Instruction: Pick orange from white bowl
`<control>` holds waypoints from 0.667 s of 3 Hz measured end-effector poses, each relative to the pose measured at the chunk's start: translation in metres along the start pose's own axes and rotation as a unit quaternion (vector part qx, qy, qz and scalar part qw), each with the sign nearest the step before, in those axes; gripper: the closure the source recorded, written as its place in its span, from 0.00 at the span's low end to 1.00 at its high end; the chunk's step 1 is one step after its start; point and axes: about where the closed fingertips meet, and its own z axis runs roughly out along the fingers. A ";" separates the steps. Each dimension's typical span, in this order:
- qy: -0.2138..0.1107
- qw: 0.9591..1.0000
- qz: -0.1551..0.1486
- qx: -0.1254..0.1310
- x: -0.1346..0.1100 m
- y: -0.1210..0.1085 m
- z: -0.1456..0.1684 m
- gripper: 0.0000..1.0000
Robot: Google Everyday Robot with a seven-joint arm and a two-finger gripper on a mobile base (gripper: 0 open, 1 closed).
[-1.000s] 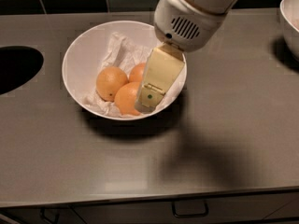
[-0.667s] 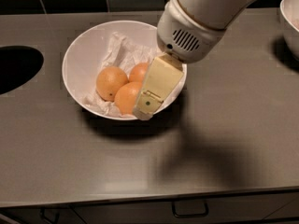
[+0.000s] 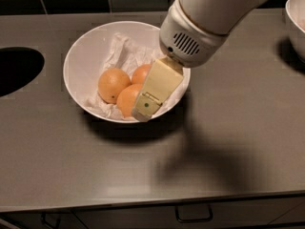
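Observation:
The white bowl (image 3: 78, 54), deep and lined with crumpled white paper, stands on the grey counter left of centre. Three oranges lie in it: one at the left (image 3: 113, 84), one behind (image 3: 141, 73) and one in front (image 3: 127, 100). My gripper (image 3: 145, 106) reaches down into the bowl's right side from the upper right. Its cream-coloured end lies over the front orange's right side and hides part of it. The white arm housing (image 3: 195, 32) covers the bowl's far right rim.
A second white bowl without paper (image 3: 296, 23) is cut off at the right edge. A dark round hole (image 3: 16, 70) lies in the counter at the left. The counter's front edge and a drawer handle (image 3: 193, 216) are below.
The arm housing has shifted slightly down. The gripper end has dipped slightly lower and stays at the front orange. The oranges and bowl have not moved.

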 end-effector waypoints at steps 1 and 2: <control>-0.002 0.999 0.049 0.021 0.004 -0.003 0.006 0.00; -0.013 0.995 0.089 0.032 0.008 -0.010 0.019 0.00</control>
